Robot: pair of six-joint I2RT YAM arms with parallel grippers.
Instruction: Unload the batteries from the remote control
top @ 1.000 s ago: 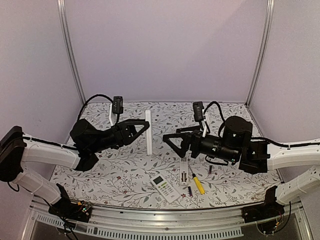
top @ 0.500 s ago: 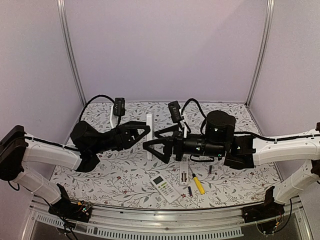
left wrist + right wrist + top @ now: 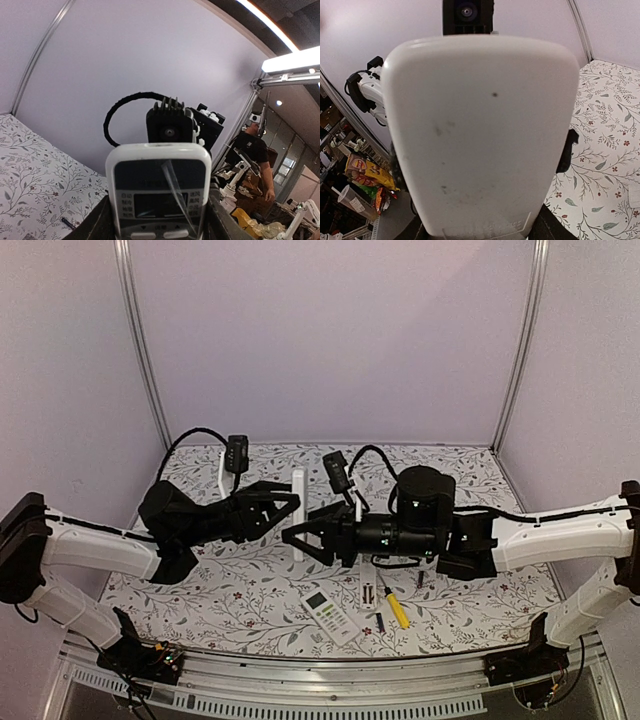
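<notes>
The right pincer (image 3: pixel 300 537) has swung in and clenched on the lower part of the upright white remote (image 3: pixel 297 480), which the left pincer (image 3: pixel 290 502) grasps higher up, probably about to let go and hand it over; two dark batteries (image 3: pixel 380 622) lie on the counter (image 3: pixel 250 590) near the yellow-handled tool (image 3: pixel 397 610).

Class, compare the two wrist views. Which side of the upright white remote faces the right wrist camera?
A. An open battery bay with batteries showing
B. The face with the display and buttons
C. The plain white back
C: in the right wrist view the remote is a plain white surface with no buttons or opening, while the left wrist view shows its display and buttons.
</notes>
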